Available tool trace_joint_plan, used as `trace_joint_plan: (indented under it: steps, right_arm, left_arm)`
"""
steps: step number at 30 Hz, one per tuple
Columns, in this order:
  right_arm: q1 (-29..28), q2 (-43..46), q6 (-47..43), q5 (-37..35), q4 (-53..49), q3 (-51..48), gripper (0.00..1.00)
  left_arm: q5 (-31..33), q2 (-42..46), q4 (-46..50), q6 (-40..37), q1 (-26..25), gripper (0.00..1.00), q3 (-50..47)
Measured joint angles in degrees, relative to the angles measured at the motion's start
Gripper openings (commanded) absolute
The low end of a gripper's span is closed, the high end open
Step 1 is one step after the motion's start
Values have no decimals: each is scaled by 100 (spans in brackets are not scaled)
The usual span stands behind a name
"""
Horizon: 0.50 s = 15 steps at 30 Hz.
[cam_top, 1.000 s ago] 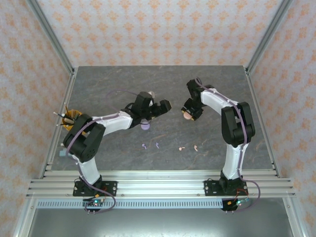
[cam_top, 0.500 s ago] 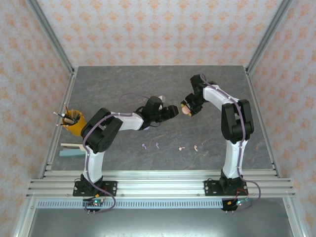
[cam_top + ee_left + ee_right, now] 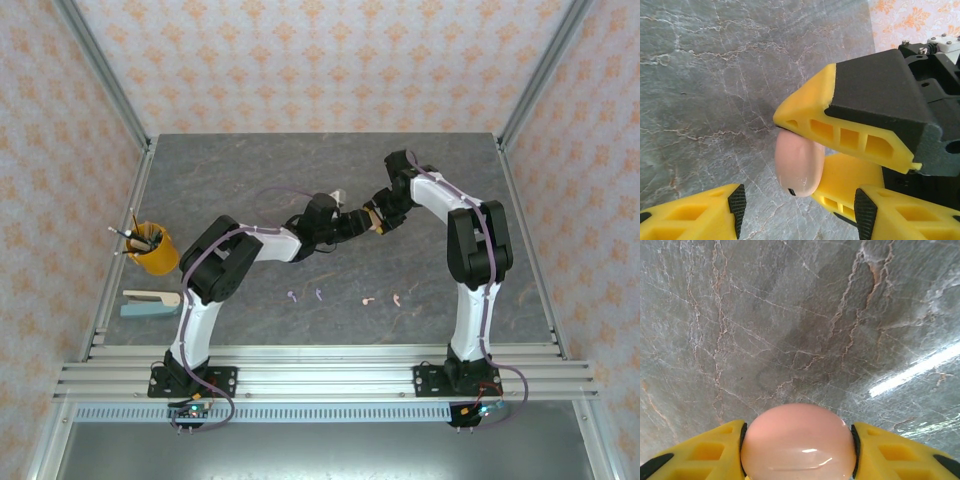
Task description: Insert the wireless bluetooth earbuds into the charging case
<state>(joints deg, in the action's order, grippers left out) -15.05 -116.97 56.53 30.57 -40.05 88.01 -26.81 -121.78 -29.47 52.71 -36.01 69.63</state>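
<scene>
Mid-frame, right hand [image 3: 799, 437] is clamping the round pink case [image 3: 799, 167] between its fingers, left hand [image 3: 799, 205] is hanging partly open just beside it, holding nothing.

The pink case [image 3: 799, 442] runs off the bottom edge of your right wrist view. From the left wrist, the right gripper [image 3: 800, 160] hides the case's top under 1 finger [image 3: 840, 132]. Nearer you than the case, your 4 earbuds [image 3: 318, 294] are too small to tell how each lies.
</scene>
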Motion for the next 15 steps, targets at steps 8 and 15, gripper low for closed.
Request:
trace_joint_plan:
  steps: [8, 15]
  right_arm:
    - [0, 0, 98, 103, 94, -2, 47]
    - [0, 0, 138, 125, 116, -4, 47]
  left_arm:
    - [2, -216, -140, 131, -2, 57, 155]
    - [7, -382, -197, 195, -39, 51, 369]
